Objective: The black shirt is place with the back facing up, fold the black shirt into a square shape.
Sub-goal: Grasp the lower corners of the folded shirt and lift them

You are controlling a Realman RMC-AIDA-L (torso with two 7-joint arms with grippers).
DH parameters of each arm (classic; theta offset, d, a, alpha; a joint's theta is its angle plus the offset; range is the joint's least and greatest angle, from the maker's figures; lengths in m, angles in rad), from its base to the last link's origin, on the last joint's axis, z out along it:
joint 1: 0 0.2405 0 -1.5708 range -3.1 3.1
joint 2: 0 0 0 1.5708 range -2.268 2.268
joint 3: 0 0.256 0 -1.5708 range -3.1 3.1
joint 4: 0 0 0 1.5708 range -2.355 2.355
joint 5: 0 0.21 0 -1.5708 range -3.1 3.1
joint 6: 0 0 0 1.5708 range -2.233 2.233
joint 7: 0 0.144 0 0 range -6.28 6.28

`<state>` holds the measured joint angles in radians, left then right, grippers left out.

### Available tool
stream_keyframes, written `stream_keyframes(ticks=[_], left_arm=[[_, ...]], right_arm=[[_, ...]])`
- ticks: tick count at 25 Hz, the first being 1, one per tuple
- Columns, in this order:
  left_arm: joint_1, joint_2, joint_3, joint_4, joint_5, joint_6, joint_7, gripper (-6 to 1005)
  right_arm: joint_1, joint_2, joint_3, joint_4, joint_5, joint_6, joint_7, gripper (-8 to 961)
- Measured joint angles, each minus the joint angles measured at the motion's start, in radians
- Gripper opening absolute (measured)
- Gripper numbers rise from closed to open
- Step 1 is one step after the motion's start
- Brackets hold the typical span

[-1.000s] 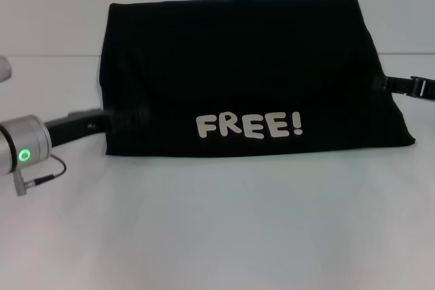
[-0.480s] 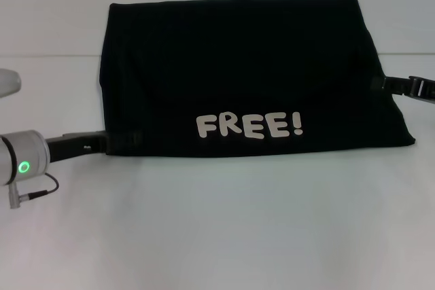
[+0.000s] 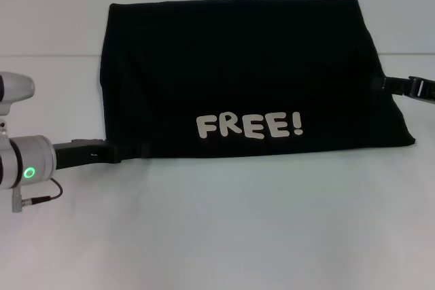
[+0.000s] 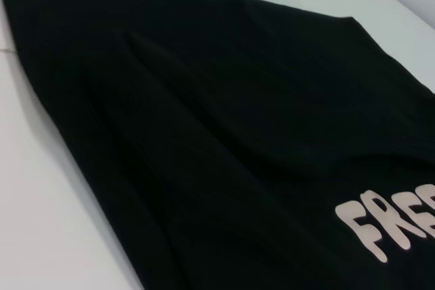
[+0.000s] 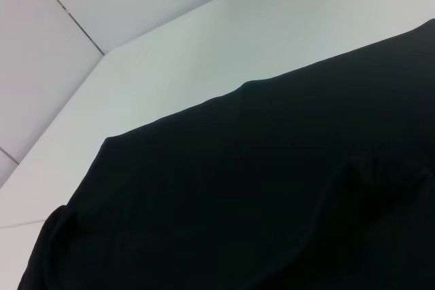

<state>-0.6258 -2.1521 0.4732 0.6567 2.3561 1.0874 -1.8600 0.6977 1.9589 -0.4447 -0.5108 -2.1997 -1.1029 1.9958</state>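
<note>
The black shirt [image 3: 238, 66] lies folded into a wide band on the white table [image 3: 217, 236], with a pale "FREE!" print [image 3: 249, 125] facing up near its front edge. My left gripper [image 3: 132, 149] reaches in low from the left, and its tip is at the shirt's front left corner, black against black fabric. My right gripper [image 3: 380, 84] meets the shirt's right edge, its tip lost in the cloth. The left wrist view shows the shirt [image 4: 204, 134] with soft ridges and part of the print [image 4: 387, 225]. Black fabric [image 5: 272, 202] also fills most of the right wrist view.
White tabletop [image 3: 224, 229] stretches in front of the shirt and to both sides. A pale wall [image 3: 54, 5] rises behind the table. In the right wrist view the table's far corner [image 5: 109, 56] meets wall panels.
My left arm has moved down along the shirt's left edge, from mid-height to the front left corner. The shirt and the right arm look unchanged.
</note>
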Motion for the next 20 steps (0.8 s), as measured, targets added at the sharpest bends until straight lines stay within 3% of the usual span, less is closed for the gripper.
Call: stream_keyframes(ticks=[7, 18, 20], left_arm=[[-0.002, 0.001, 0.015, 0.016, 0.006, -0.014, 0.003, 883], [-0.007, 0.002, 0.024, 0.022, 0.041, -0.015, 0.004, 457], [-0.01, 0.003, 0.024, 0.022, 0.045, -0.016, 0.004, 317]], right_arm=[[-0.001, 0.0, 0.003, -0.003, 0.0, 0.0, 0.0, 607], [-0.003, -0.001, 0.0, -0.003, 0.0, -0.001, 0.0, 606], [-0.003, -0.003, -0.003, -0.002, -0.001, -0.002, 0.0, 606]])
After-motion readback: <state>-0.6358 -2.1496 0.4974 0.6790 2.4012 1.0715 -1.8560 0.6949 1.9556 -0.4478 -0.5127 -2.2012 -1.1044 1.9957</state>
